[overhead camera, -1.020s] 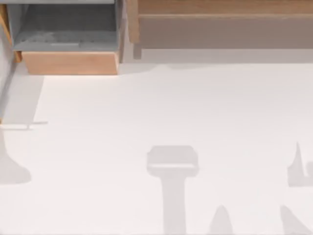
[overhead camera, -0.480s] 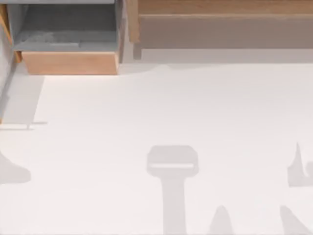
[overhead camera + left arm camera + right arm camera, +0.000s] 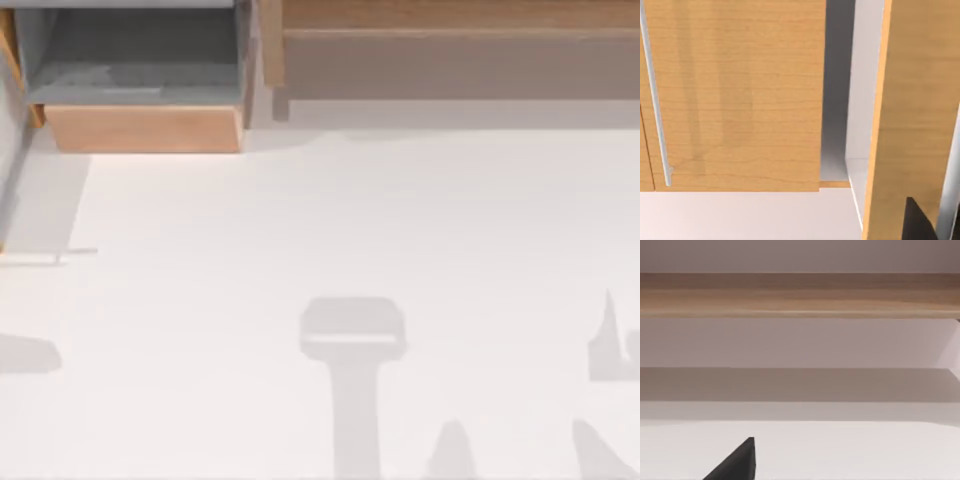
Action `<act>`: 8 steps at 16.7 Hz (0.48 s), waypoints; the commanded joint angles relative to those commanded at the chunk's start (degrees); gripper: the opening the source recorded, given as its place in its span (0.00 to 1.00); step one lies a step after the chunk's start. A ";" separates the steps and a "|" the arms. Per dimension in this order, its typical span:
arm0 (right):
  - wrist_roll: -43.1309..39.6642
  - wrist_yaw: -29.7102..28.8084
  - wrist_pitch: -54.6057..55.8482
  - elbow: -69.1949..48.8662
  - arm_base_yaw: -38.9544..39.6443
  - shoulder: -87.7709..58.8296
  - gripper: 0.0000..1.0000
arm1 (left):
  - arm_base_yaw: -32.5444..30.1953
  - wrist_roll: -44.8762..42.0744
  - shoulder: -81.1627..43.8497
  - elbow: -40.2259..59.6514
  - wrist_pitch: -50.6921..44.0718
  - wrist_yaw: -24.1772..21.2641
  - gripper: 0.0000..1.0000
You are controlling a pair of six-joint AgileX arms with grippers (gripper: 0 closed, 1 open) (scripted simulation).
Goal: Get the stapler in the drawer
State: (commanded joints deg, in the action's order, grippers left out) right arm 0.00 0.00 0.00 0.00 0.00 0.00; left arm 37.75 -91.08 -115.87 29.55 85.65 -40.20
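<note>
Jaws: you cannot tell either gripper's opening from the finger tips glimpsed | drawer (image 3: 140,100) pulled open at far left, ready to receive | wooden unit (image 3: 450,50) to its right | stapler: nowhere you can spot it.

A long wooden unit (image 3: 450,15) with a beige-grey recess (image 3: 460,65) stands along the far side of the white floor (image 3: 330,220), toward its right side. Soft grey shadows lie across the floor's near part.
</note>
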 joint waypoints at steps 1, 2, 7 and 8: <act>0.00 0.00 0.00 0.00 0.00 0.00 1.00 | 0.00 0.00 0.00 0.00 0.00 0.00 0.00; 0.00 0.00 0.00 0.00 0.00 0.00 1.00 | 0.00 0.00 0.00 0.00 0.00 0.00 0.00; 0.00 0.00 0.00 0.00 0.00 0.00 1.00 | 0.14 0.20 -0.59 -0.06 -0.52 0.00 0.00; 0.00 0.00 0.00 0.00 0.00 0.00 1.00 | 0.00 0.20 -0.71 0.13 -0.65 0.09 0.00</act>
State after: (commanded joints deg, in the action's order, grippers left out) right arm 0.00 0.00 0.00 0.00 0.00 0.00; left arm 37.75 -90.88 -116.58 29.68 85.00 -40.12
